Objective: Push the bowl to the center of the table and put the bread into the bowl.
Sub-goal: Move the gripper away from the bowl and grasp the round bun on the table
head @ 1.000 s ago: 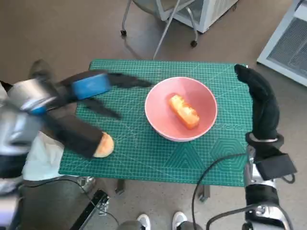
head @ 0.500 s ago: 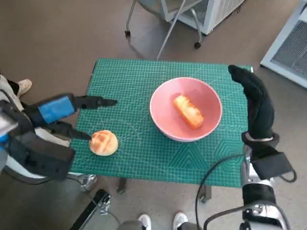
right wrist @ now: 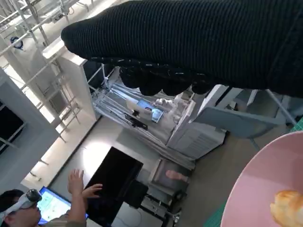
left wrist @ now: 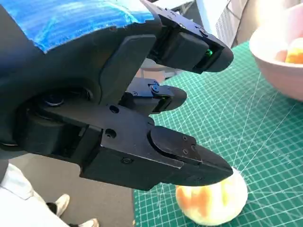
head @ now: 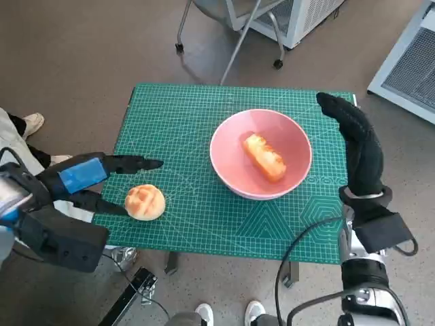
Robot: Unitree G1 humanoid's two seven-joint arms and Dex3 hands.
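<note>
The left hand (head: 102, 178) is open and holds nothing, its hard black fingers (left wrist: 184, 156) spread beside the round, scored bun (head: 145, 202). At 3 o'clock from the bun, the smooth pink bowl (head: 230, 168) holds an oblong bread (head: 264, 157). The knitted right hand (head: 358, 146) stands flat and empty at the bowl's 3 o'clock.

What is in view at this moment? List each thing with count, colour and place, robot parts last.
table: one, covered by a green grid mat, middle of the head view.
bowl: one, pink, on the table right of its middle.
long bread: one, golden orange, inside the bowl.
round bread: one, pale golden, on the table near its left front edge.
chair: one, grey metal legs on castors, on the floor beyond the table.
person: one, seen in the right wrist view, both hands raised.
left hand: one, black with blue tape, open beside the round bread, fingers spread.
right hand: one, black glove, beside the bowl's right.
</note>
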